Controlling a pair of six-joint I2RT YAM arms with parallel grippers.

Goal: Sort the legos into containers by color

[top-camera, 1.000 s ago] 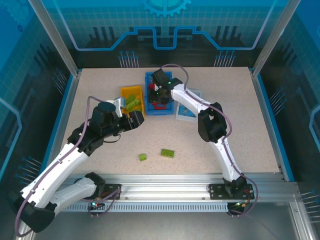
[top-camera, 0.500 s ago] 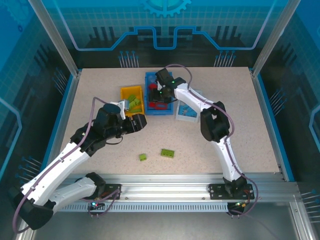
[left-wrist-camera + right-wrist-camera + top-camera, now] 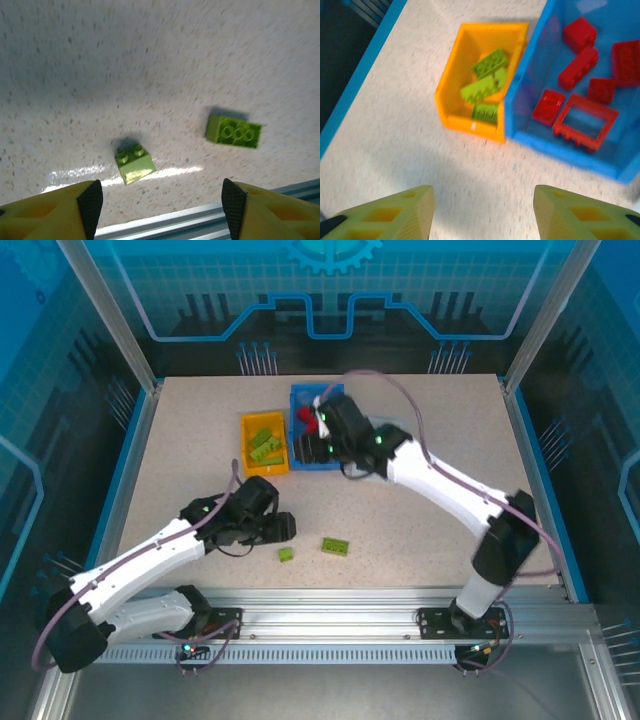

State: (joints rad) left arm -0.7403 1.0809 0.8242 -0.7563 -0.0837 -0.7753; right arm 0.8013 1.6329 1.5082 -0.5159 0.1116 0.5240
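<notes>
Two lime green legos lie loose on the table near the front: a small one (image 3: 286, 554) (image 3: 134, 161) and a longer one (image 3: 336, 546) (image 3: 234, 130). My left gripper (image 3: 281, 528) (image 3: 160, 205) hovers open just above them; the small brick lies just ahead of its left finger and nothing is between the fingers. The yellow-orange container (image 3: 247, 443) (image 3: 451, 97) holds several green legos (image 3: 487, 75). Beside it, the blue container (image 3: 300, 398) (image 3: 570, 145) holds several red legos (image 3: 577, 67). My right gripper (image 3: 322, 440) (image 3: 482, 210) is open and empty over the table, at the near edge of these two containers.
A metal rail (image 3: 200, 220) runs along the table's front edge, close in front of the loose green bricks. A blue border (image 3: 365, 75) edges the table on the left. The right arm (image 3: 440, 480) stretches diagonally across the middle right of the table.
My left gripper has swung from beside the yellow-orange container toward the front, down to the loose green bricks. My right gripper has opened and drawn back out of the blue container.
</notes>
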